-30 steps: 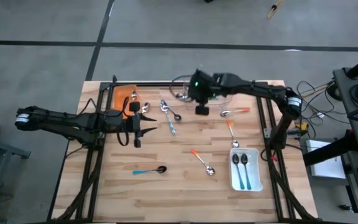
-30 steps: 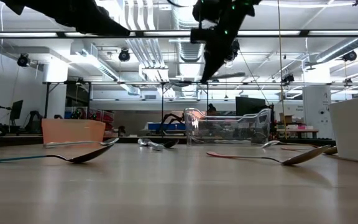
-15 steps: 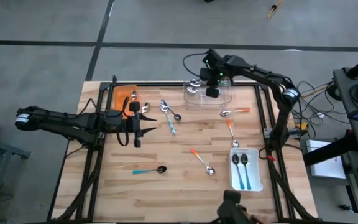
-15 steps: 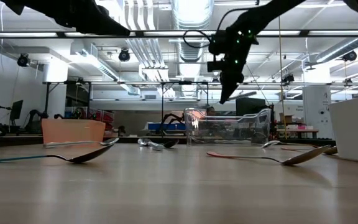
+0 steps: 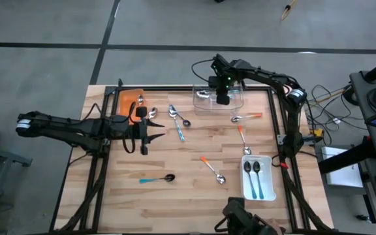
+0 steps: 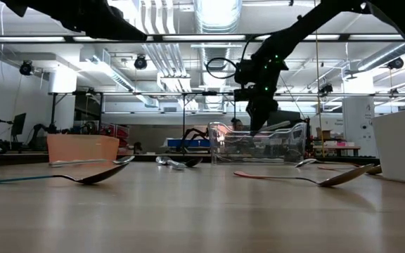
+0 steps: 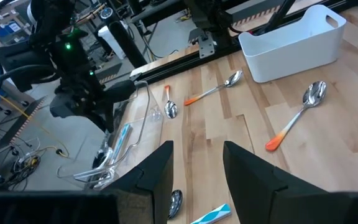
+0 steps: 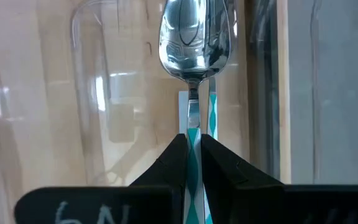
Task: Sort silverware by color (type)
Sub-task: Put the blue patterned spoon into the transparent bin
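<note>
Right claw (image 8: pixel 193 163) pinches a teal-handled metal spoon (image 8: pixel 194 74) directly over the clear plastic tray (image 5: pixel 218 102) beneath it: lower closer, then release so it lands inside without bouncing.

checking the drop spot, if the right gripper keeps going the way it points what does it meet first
Probably the floor of the clear tray. The right gripper, shut on a teal-handled spoon, points down into that tray, and the spoon's bowl would touch first. Another teal handle seems to lie just beneath it; depth is unclear.
</note>
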Robot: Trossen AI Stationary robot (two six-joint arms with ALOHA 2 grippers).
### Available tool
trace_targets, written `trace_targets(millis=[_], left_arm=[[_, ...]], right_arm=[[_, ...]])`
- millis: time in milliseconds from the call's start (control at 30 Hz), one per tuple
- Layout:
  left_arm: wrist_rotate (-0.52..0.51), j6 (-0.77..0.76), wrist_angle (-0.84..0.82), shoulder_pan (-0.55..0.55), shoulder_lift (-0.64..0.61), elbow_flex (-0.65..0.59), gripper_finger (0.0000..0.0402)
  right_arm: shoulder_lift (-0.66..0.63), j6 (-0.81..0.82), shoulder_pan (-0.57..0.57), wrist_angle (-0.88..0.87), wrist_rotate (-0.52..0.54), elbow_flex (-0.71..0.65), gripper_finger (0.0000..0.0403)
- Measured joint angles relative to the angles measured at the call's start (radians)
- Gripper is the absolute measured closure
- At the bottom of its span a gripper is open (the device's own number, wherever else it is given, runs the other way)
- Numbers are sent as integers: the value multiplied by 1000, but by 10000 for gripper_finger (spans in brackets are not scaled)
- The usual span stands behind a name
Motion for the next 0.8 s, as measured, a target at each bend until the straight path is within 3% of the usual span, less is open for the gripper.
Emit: trace_targets(millis=[633,800], left_arm=[[0,0,-3,0,0,0,280],[0,4,-3,0,0,0,280]], right_arm=[[77,26,0,61,-10,0,380],[77,38,1,62,-56,0,380]])
